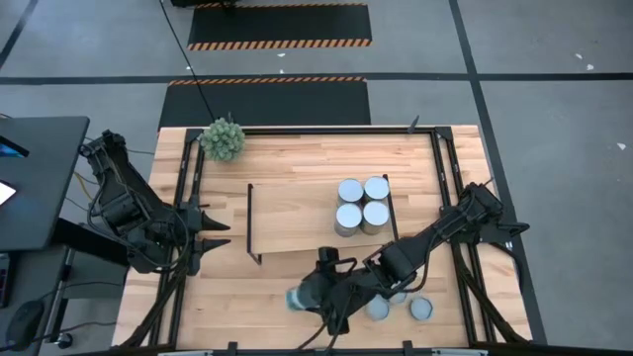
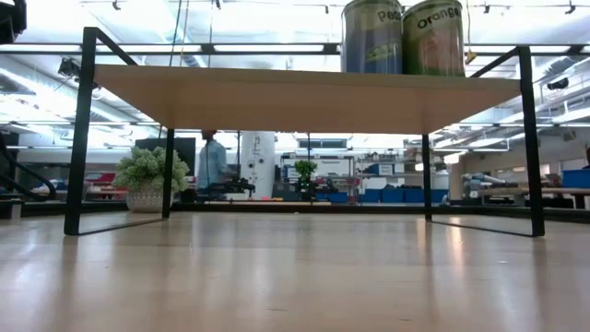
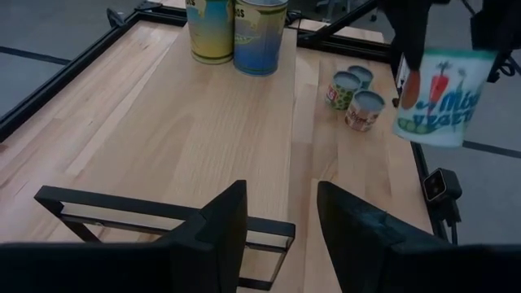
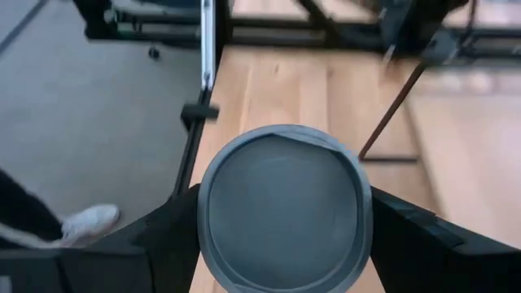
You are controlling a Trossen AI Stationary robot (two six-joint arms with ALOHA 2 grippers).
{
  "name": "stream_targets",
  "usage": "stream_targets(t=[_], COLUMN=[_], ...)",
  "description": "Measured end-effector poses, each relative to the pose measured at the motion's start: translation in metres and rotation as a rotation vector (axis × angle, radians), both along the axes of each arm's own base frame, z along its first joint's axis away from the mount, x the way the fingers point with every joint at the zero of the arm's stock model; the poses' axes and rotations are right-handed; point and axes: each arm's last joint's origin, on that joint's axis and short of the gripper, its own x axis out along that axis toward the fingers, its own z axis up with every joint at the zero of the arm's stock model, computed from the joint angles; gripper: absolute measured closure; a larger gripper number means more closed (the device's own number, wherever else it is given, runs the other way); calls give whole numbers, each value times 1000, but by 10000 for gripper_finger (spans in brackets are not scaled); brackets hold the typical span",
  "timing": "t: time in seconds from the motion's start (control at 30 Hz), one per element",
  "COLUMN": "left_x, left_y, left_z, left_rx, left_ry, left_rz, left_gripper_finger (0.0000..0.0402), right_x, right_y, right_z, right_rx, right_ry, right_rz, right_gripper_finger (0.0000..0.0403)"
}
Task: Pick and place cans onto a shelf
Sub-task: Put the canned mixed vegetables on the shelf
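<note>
The light-wood shelf (image 1: 297, 213) stands mid-table on black rod ends. Several cans (image 1: 361, 203) stand upright on its right end; two of them show in the low view (image 2: 401, 37). Three more cans (image 1: 396, 305) stand on the table near its front right, also in the left wrist view (image 3: 358, 94). My right gripper (image 1: 309, 295) is shut on a can (image 1: 295, 299) above the table's near edge, in front of the shelf. My left gripper (image 1: 220, 237) is open and empty at the shelf's left end. My right gripper pinches the can's round wall (image 4: 203, 220) between its two fingers (image 4: 159, 240), one on each side near the top rim. The fingers come from above, slanting down along the can. The can (image 3: 440, 94) hangs lifted clear of the table, steeply tilted, lid up.
A spiky green plant ball (image 1: 224, 138) sits at the table's far left. A black rail frame (image 1: 440, 168) runs around the tabletop. The shelf's left and middle board (image 3: 203, 106) is bare. A person stands in the room far behind the table (image 2: 212, 161).
</note>
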Motion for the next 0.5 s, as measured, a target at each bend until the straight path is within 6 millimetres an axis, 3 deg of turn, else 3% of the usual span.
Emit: stream_targets(t=[0.27, 0.5], left_x=[0, 2], left_y=[0, 2], left_z=[0, 1], left_rx=[-30, -27], left_ry=[-6, -14], left_rz=[13, 38], left_gripper_finger=[246, 246], right_x=[10, 18], right_y=[-23, -65], right_z=[35, 57], right_rx=[-45, -121], right_ry=[-92, -76], right_rz=[-44, -92], right_gripper_finger=[107, 107])
